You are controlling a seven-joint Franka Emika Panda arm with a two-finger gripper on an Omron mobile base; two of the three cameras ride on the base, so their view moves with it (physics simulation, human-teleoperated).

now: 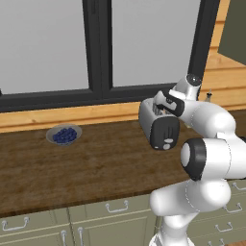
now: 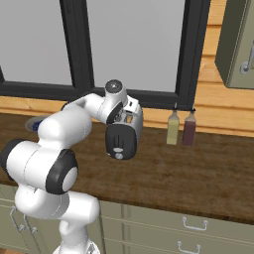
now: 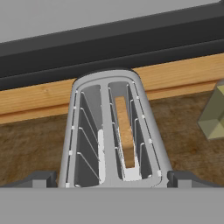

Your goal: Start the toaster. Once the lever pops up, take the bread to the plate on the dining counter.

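The gripper (image 3: 112, 180) hangs right over the toaster (image 3: 109, 131), its fingertips (image 3: 41, 178) spread as wide as the body and holding nothing. The bread (image 3: 124, 135) stands sunk in the slot just ahead, its long edge running away from the hand along the slot. The toaster stands on the dark wood counter (image 1: 96, 163) beneath a black-framed window (image 1: 98, 48), a bowl of blueberries (image 1: 64, 135) well apart.

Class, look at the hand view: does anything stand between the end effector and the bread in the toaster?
Nothing visible does. The open end effector hangs above the toaster, and the bread sits in its right-hand slot, uncovered.
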